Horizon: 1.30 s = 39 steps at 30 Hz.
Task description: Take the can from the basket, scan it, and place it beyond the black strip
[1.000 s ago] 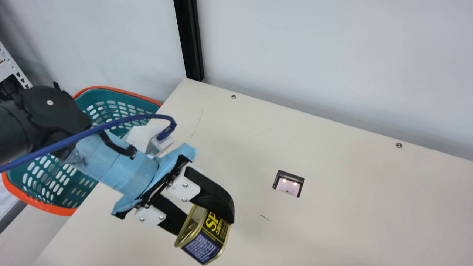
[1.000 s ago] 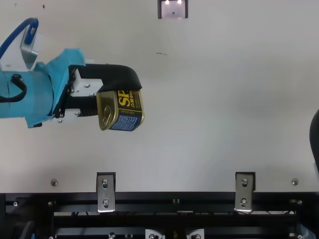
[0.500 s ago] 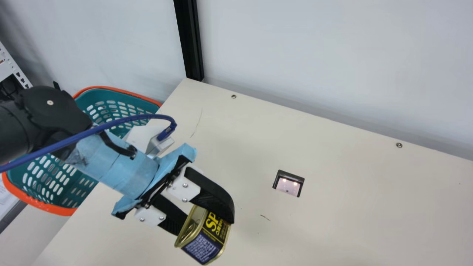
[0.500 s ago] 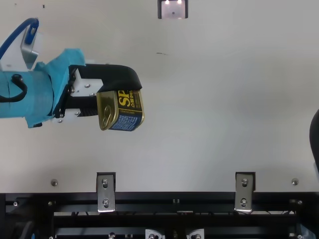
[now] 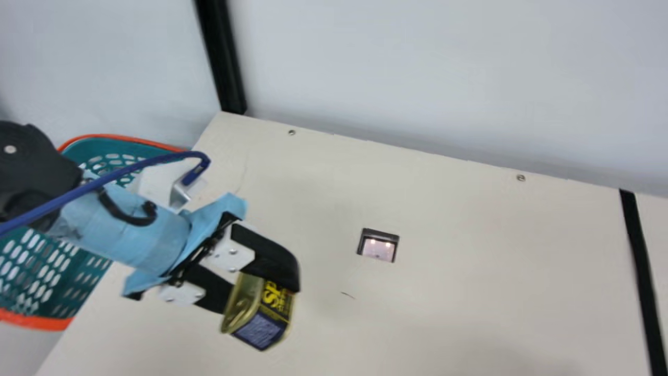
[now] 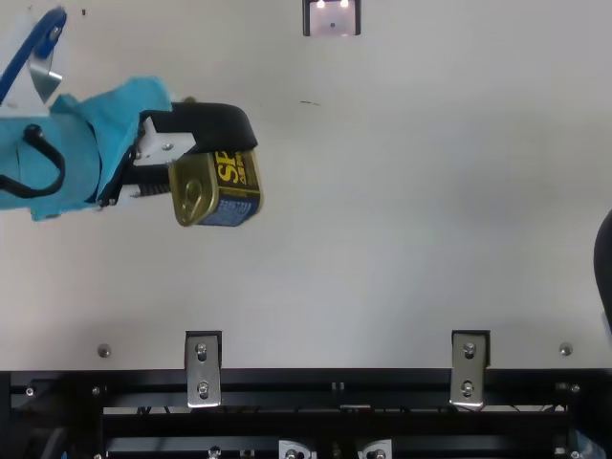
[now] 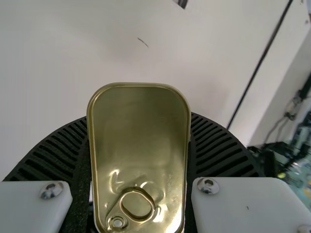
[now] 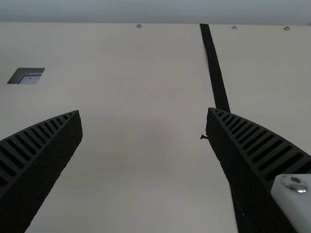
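Top view: your left gripper (image 6: 212, 166) pinches the can (image 6: 215, 193) at about seven o'clock from the scanner (image 6: 333, 17), your right gripper (image 8: 144, 110) is spread in its wrist view, and with scanning seemingly in hand, you likely carry the can toward one o'clock.

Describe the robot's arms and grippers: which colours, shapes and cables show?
The left arm has a rounded black joint, pale-blue wrapping and a dark-blue cable; the left gripper has white plates, silver screws and black ribbed fingers. The right gripper has tapering black ribbed fingers and a white plate.
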Motion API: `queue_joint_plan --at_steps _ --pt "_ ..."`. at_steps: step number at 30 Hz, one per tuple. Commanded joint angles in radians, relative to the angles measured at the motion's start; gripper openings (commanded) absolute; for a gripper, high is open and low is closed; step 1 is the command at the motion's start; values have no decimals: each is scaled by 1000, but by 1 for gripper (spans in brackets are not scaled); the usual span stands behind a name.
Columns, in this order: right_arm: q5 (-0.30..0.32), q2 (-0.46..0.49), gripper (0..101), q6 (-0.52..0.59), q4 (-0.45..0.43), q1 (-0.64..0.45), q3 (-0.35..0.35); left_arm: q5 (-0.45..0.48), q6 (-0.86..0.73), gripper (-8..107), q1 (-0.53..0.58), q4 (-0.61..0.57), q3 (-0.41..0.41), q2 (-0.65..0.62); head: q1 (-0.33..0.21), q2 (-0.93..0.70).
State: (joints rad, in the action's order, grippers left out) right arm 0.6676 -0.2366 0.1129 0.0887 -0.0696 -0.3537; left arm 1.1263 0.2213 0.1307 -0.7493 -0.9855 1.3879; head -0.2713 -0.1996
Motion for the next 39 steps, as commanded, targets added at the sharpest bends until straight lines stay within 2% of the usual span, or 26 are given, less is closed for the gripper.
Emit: queue_joint_plan --at_steps 1,6,11,22,29,39 --pt "0 0 101 0 0 0 0 -26 49 10 31 114 -33 -2 -3 32" --pt "0 0 101 0 0 0 0 -66 132 10 108 277 -100 -1 7 121" --pt "0 0 101 0 0 0 0 -63 188 10 189 434 -164 12 26 192" --pt "0 0 101 0 0 0 0 94 114 10 398 743 -311 88 31 205" --pt "0 0 101 0 0 0 0 94 -87 10 489 806 -301 144 31 205" --pt "0 0 101 0 0 0 0 94 -395 10 564 776 -310 202 31 205"
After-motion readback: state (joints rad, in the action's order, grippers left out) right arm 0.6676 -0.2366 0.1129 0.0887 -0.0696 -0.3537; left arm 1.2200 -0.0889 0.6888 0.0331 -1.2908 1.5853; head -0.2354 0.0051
